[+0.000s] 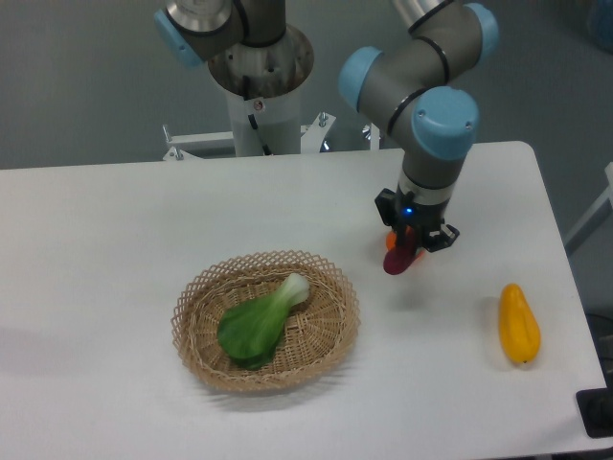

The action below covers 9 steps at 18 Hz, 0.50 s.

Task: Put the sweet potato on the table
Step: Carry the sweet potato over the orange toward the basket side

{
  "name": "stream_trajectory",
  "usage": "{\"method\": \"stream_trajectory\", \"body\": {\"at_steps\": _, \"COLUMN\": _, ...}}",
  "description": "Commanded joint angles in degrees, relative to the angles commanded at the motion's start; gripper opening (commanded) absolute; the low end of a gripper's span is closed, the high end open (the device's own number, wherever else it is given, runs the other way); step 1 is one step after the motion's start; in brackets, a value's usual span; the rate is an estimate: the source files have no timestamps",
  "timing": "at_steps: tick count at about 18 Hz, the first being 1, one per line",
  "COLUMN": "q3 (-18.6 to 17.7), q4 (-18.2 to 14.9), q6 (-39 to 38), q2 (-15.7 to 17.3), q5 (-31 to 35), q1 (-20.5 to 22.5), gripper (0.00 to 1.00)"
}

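A reddish-purple sweet potato hangs a little above the white table, just right of the basket. My gripper points down and is shut on its upper end. The lower tip of the tuber sticks out below the fingers. A small shadow lies on the table beneath it. The orange behind the gripper is almost fully hidden; only a sliver shows.
A round wicker basket holding a green bok choy sits left of the gripper. A yellow pepper-like vegetable lies near the right edge. The robot base column stands at the back.
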Motion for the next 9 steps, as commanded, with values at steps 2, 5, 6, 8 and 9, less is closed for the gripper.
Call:
{"method": "stream_trajectory", "body": {"at_steps": 2, "q3": -2.20, "q4": 0.00, "q6": -0.09, "q2": 1.50, "q5": 0.00, "q1": -0.97, "gripper": 0.29}}
{"method": "stream_trajectory", "body": {"at_steps": 5, "q3": -6.15, "q4": 0.00, "q6": -0.09, "q2": 4.30, "q5": 0.09, "q1": -2.55, "gripper": 0.29}}
{"method": "stream_trajectory", "body": {"at_steps": 6, "q3": -7.55, "q4": 0.00, "q6": 0.00, "q2": 5.45, "q5": 0.09, "q1": -2.73, "gripper": 0.29}}
{"method": "stream_trajectory", "body": {"at_steps": 8, "q3": -9.67, "q4": 0.00, "q6": 0.70, "q2": 6.95, "q5": 0.09, "q1": -2.90, "gripper": 0.29}}
{"method": "stream_trajectory", "body": {"at_steps": 9, "q3": -10.81, "q4": 0.00, "q6": 1.40, "q2": 7.82, "q5": 0.09, "q1": -2.91, "gripper": 0.29}}
